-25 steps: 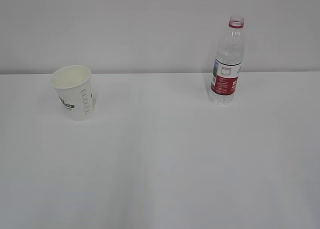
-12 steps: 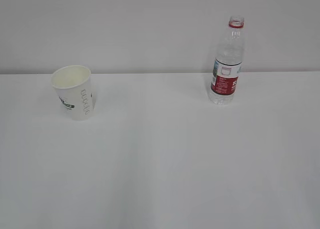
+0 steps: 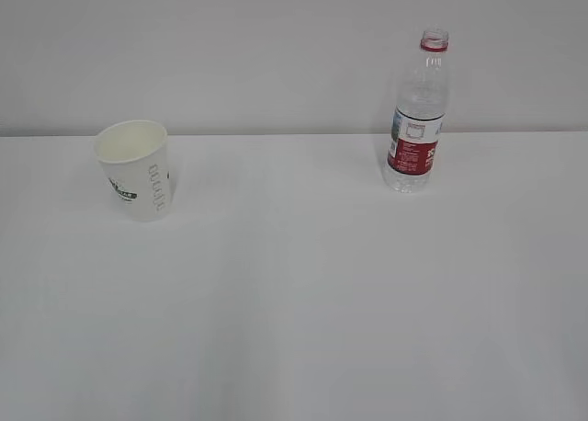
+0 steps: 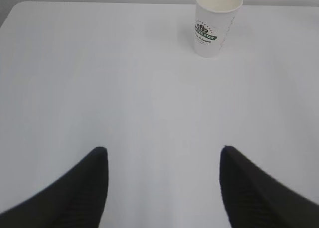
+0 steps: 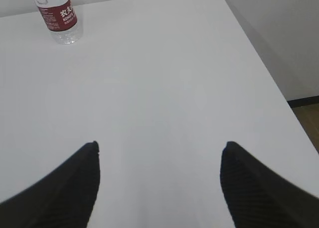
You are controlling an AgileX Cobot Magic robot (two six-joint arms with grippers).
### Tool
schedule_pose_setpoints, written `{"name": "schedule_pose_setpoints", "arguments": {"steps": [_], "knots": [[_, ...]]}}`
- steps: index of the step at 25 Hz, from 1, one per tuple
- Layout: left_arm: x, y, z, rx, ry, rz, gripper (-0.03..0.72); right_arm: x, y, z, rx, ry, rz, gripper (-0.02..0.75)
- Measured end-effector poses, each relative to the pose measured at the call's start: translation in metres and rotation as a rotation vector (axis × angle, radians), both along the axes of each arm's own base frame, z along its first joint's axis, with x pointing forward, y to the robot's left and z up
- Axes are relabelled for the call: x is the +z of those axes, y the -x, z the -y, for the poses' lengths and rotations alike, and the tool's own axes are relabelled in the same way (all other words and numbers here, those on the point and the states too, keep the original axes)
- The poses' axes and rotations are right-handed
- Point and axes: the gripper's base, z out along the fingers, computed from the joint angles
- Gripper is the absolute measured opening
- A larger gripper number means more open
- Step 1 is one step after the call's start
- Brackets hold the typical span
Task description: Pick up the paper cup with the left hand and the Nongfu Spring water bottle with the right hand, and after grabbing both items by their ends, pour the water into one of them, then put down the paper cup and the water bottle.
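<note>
Standing upright on the white table (image 3: 303, 292), the cup (image 3: 135, 169) sits at about nine o'clock in the exterior view, its cream inside showing and a green logo and grey lettering on its side. The bottle (image 3: 418, 113) stands upright at about two o'clock, uncapped, with a red neck ring and a red-and-white label, well apart from the cup and nearer the pale wall (image 3: 276, 53) behind. Neither arm shows in that view. In the left wrist view the left gripper (image 4: 164, 156) hangs over bare tabletop with its two dark jaws spread wide and nothing between them; the cup (image 4: 214, 24) stands far ahead at about one o'clock, untouched. In the right wrist view the right gripper (image 5: 159, 151) is likewise spread apart and empty above the table, with the bottle (image 5: 59, 16) at about eleven o'clock, only its lower half in frame, clear base resting on the surface. The table's right edge runs along the three o'clock side there, dark floor (image 5: 306, 113) below it. Whether water is in the bottle cannot be told.
</note>
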Motion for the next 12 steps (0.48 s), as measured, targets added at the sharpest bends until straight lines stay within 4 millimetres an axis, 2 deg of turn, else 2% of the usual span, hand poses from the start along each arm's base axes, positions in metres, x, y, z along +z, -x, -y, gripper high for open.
{"name": "schedule_pose_setpoints", "arguments": {"steps": [12], "knots": [[0.0001, 0.0000, 0.0005, -0.003, 0.005, 0.001, 0.482, 0.0000, 0.0000, 0.0000, 0.000, 0.000, 0.000, 0.569]]}}
